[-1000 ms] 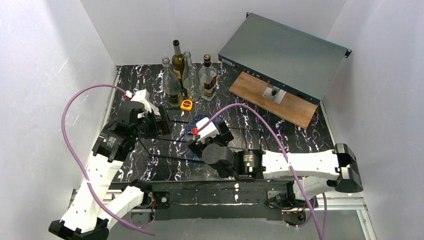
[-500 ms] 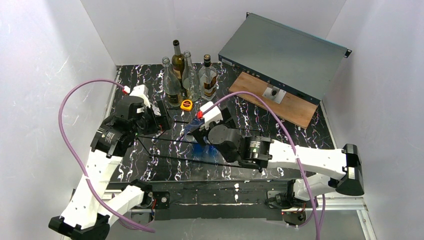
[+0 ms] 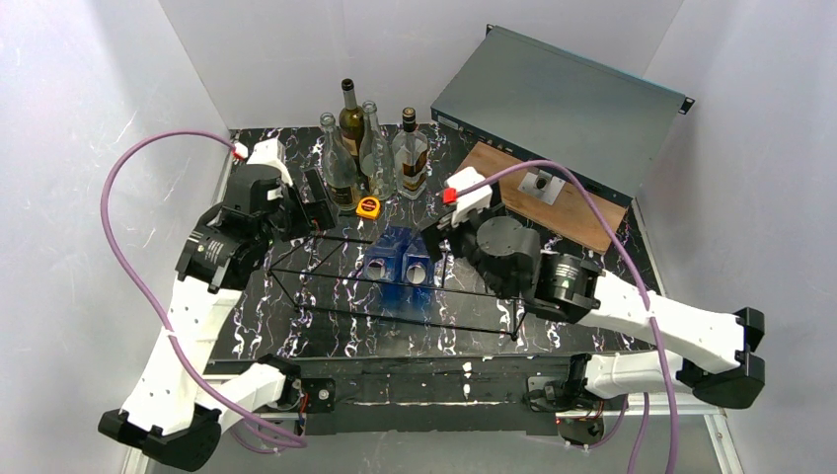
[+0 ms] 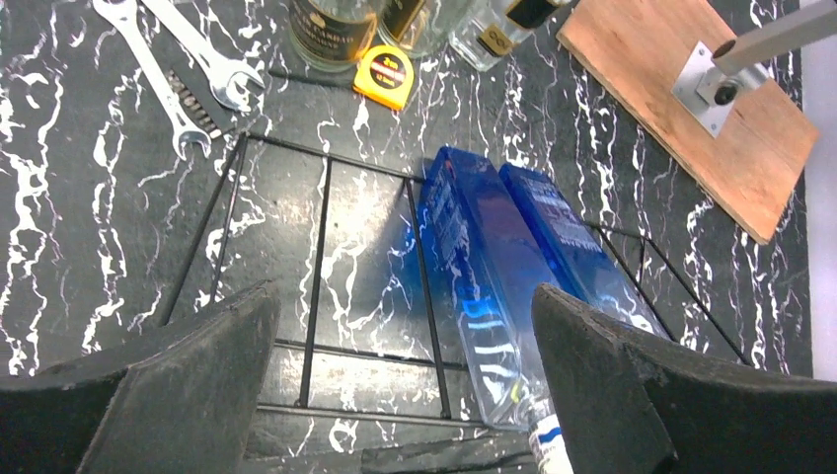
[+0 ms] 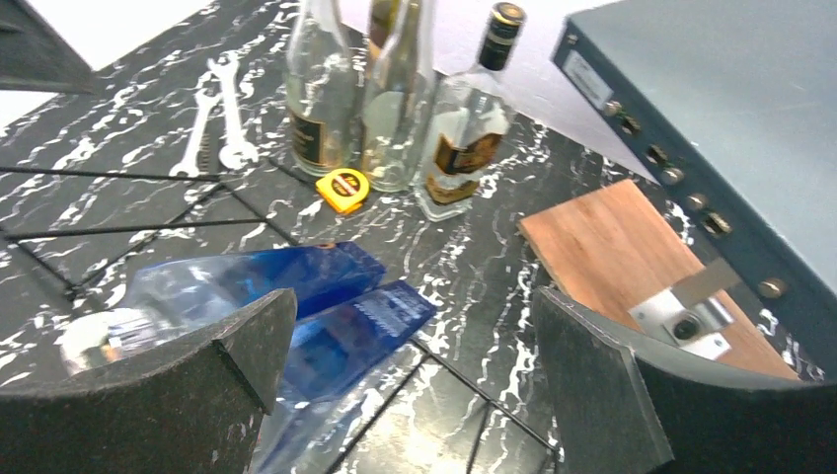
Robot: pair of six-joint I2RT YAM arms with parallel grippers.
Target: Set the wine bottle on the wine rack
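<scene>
Nearest the arm bases, the wine rack [image 4: 316,267] lies flat on the black marbled counter [image 3: 336,331]; only the top view takes in its whole rectangle of thin wire; each wrist view catches just a few rods. Two blue bottles [image 3: 380,259] lie on their sides, side by side and touching, across the middle of the rack; the left wrist view shows one neck with a capped end pointing towards the near edge, which the top view does not make plain.

The left claw [image 4: 405,306] hangs over the rack's left part, spread wide with nothing between its fingers; the right claw [image 5: 415,296] hangs just right of the blue bottles, also spread wide and empty; from above neither gap can be read clearly, so the wrist views settle it.

Beyond the rack sits a yellow tape measure [image 3: 368,207]; to its left lie two wrenches [image 4: 229,84], seen in both wrist views but hidden by the left arm from above. Behind the tape measure stand four bottles [image 3: 375,153] in a tight cluster; the right wrist view shows their labels. To the right lies a wooden board [image 3: 568,212] carrying a metal bracket [image 3: 541,185]; farthest back, a grey metal box [image 3: 563,104] leans over the board's far edge.
</scene>
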